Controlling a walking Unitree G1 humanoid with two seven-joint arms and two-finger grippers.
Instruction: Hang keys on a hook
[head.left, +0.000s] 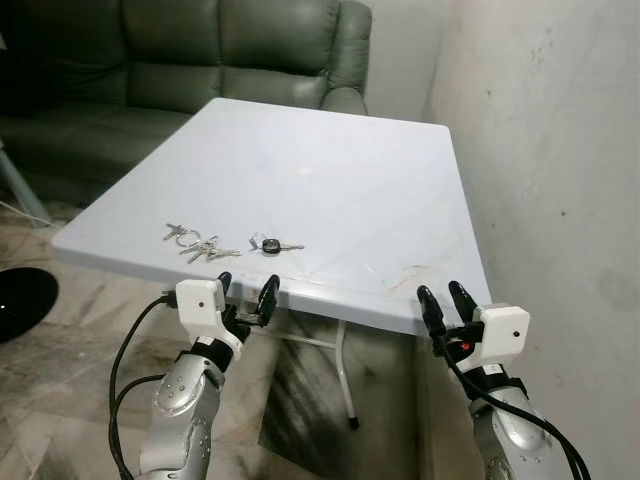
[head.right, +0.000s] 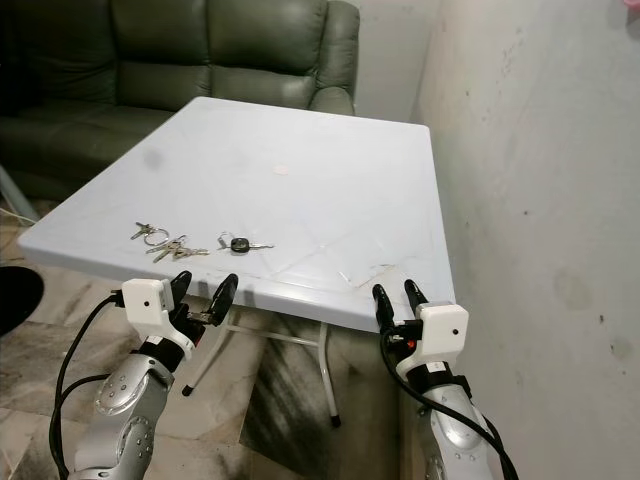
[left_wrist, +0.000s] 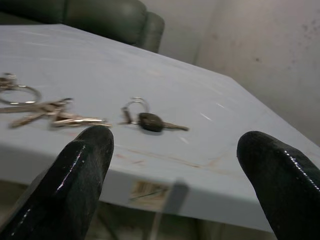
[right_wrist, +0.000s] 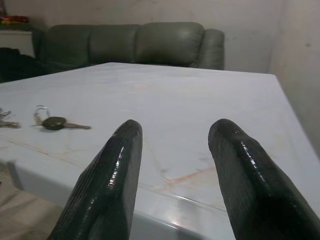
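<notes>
A black-headed key on a ring (head.left: 270, 245) lies near the front edge of the white table (head.left: 340, 170). Left of it rests a bunch of silver keys on rings (head.left: 195, 243). My left gripper (head.left: 247, 287) hovers open just in front of the table edge, near the black-headed key (left_wrist: 150, 121). Its fingertips (left_wrist: 85, 155) frame the key from in front of the edge. My right gripper (head.left: 445, 298) is open at the table's front right corner, with nothing between its fingers. The black-headed key (right_wrist: 55, 123) lies far to its left.
A dark green leather sofa (head.left: 230, 50) stands behind the table. A stained white wall (head.left: 560, 150) runs along the right. A black round object (head.left: 20, 300) sits on the tiled floor at left. Table legs (head.left: 345, 370) stand under the front edge.
</notes>
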